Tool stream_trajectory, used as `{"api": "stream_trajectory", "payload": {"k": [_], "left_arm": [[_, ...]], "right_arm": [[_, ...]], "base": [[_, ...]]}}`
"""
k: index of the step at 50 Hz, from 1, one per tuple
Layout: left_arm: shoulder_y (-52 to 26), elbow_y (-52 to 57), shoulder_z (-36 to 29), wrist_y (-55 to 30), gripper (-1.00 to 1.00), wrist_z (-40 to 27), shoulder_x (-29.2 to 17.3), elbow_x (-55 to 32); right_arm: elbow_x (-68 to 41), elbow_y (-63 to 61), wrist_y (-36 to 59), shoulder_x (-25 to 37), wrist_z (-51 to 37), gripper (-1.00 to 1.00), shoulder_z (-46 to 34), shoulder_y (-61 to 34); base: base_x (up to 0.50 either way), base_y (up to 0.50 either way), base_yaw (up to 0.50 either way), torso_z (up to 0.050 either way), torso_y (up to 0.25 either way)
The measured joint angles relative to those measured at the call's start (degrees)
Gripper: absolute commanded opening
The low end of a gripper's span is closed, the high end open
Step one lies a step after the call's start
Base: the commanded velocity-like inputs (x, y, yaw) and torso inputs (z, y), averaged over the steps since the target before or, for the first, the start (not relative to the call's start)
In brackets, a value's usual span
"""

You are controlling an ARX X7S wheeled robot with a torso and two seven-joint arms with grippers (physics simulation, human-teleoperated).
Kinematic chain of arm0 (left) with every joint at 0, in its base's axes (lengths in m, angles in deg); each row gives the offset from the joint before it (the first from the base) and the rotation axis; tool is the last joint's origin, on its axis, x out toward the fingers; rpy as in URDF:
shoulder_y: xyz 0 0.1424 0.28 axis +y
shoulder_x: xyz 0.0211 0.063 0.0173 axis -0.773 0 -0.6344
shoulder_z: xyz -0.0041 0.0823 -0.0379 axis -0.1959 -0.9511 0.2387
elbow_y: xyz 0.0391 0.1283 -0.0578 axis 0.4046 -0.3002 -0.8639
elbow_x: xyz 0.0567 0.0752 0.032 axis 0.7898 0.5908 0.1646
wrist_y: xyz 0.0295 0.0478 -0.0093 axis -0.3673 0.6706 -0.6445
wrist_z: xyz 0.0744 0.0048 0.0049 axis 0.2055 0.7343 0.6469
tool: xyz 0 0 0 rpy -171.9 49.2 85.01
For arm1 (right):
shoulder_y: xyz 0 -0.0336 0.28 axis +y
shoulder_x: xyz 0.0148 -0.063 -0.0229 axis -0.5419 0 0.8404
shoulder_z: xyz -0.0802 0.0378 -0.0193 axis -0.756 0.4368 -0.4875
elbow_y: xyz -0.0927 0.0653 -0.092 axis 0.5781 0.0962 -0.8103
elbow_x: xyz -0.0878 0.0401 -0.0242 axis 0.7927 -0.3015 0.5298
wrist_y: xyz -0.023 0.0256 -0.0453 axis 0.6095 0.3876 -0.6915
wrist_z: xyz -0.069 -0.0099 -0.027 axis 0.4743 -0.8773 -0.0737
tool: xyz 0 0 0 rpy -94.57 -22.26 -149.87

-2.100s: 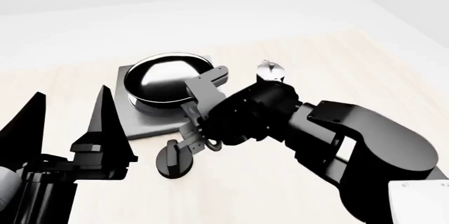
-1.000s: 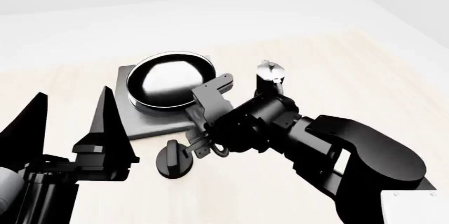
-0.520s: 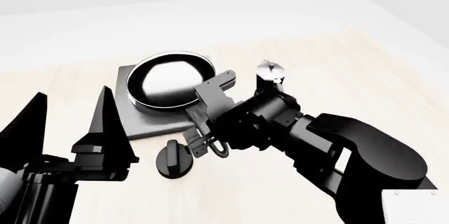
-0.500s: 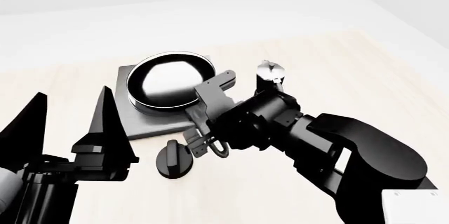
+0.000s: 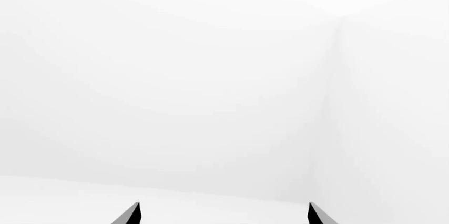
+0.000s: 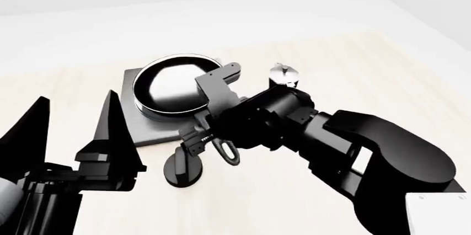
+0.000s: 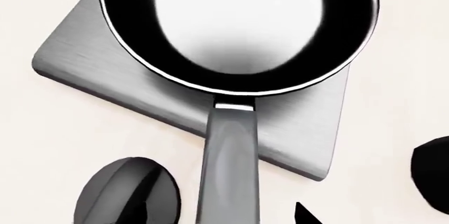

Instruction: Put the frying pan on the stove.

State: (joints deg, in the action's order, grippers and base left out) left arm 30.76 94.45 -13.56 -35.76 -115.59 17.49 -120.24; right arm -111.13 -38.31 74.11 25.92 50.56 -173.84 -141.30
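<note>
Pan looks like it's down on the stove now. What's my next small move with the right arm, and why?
Probably lift the right gripper straight up and back off the handle. The frying pan already sits on the stove, its handle reaching out past the plate's edge beside the knob. In the right wrist view no finger is closed on the handle, so it looks released. Keep clear of the moka pot.

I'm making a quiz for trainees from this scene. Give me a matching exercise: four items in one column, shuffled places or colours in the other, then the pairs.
Items:
1. frying pan
2. stove
3. round knob
4. moka pot

Descriptions:
A. grey square plate
B. black disc on the table in front of the stove
C. glossy black, resting on the stove
D. stands right of the pan, silver top

Pairs: 1-C, 2-A, 3-B, 4-D
</note>
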Motion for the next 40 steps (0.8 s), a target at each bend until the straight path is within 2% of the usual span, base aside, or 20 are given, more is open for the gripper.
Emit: {"api": "stream_trajectory", "payload": {"k": [20,31,40], "left_arm": [[-0.03,0.81,0.3,0.12,1.0,-0.37,-0.48,-0.19],[-0.08,1.07,0.33,0.12,1.0,-0.5,-0.61,-0.19],[-0.21,1.2,0.14,-0.06,1.0,-0.51,-0.51,-0.03]], "right_arm": [[-4.41,-8.52,1.56,2.07,-5.77,1.0,1.86,-5.96],[-6.79,-19.24,-0.21,7.12,-12.04,1.0,5.16,-7.0],[-5.7,-31.08,-6.41,13.41,-19.24,1.0,8.95,-4.81]], "base": [[0.0,0.0,0.0,0.0,0.0],[0.0,0.0,0.0,0.0,0.0],[0.0,0.0,0.0,0.0,0.0]]}}
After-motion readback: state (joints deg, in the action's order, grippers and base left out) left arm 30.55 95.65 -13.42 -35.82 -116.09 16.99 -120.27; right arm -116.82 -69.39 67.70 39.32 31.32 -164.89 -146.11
